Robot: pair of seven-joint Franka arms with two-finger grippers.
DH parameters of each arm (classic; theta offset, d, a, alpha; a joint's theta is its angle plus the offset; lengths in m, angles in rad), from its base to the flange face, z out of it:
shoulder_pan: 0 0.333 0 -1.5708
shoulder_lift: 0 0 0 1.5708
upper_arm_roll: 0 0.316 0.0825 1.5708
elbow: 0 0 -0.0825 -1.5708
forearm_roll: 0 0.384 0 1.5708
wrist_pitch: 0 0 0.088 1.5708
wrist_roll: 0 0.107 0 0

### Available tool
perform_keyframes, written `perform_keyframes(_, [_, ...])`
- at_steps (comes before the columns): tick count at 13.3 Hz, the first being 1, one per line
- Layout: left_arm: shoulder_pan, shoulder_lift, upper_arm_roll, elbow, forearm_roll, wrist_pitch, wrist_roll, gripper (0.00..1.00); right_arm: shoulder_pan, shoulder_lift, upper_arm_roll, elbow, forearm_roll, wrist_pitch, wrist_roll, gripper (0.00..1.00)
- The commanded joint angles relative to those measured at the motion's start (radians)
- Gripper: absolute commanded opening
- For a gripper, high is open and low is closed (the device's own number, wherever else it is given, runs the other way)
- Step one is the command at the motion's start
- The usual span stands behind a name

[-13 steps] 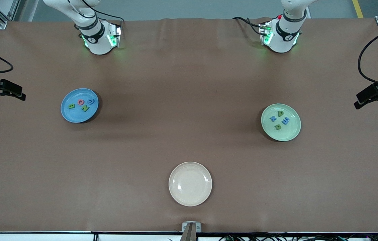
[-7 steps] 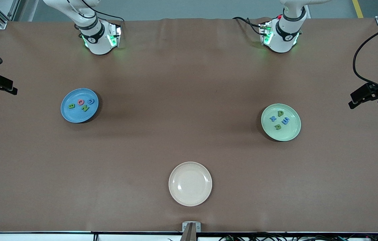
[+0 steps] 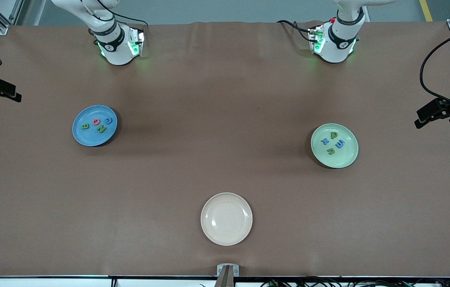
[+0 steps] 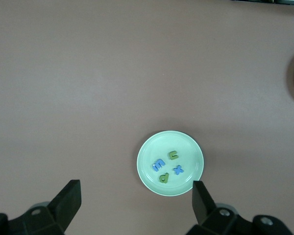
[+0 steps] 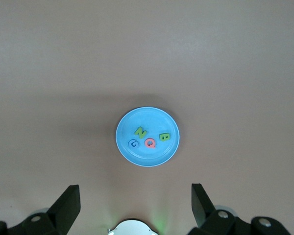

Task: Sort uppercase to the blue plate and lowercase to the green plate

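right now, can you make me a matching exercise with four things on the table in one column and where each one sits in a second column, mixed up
Things:
1. pink-red Q
2. blue m
3. cream plate
4. green B

Places:
a. nearest the front camera, nothing on it
b. on the green plate
c. on the blue plate, at its rim toward the right arm's end of the table
d. on the blue plate, between the B and the blue G

Pairs: 1-d, 2-b, 3-a, 4-c
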Motion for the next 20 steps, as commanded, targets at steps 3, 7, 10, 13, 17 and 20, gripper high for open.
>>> perform_keyframes(3, [-0.006,-0.003,0.018,0.016,-0.017,-0.023,0.008,1.00,0.020,-0.090,0.010,-0.094,-0.005,0.040,0.002,1.00])
perform_keyframes(7, [-0.006,-0.001,0.018,0.016,-0.029,-0.024,0.011,1.00,0.020,-0.133,0.010,-0.154,-0.007,0.074,0.002,1.00])
perform_keyframes(10, [-0.002,-0.005,0.016,0.016,-0.029,-0.041,0.011,1.00,0.020,-0.132,0.010,-0.154,-0.007,0.076,0.003,1.00])
perform_keyframes(13, [-0.001,-0.030,0.016,0.009,-0.027,-0.055,0.016,1.00,0.018,-0.132,0.010,-0.152,-0.007,0.080,0.003,1.00])
perform_keyframes(17, [-0.004,-0.038,0.013,0.016,-0.024,-0.067,0.016,1.00,0.013,-0.127,0.009,-0.151,-0.010,0.088,0.003,1.00])
perform_keyframes(20, [-0.006,-0.038,-0.007,0.016,-0.014,-0.067,0.000,1.00,0.010,-0.126,0.007,-0.149,-0.011,0.089,0.003,1.00])
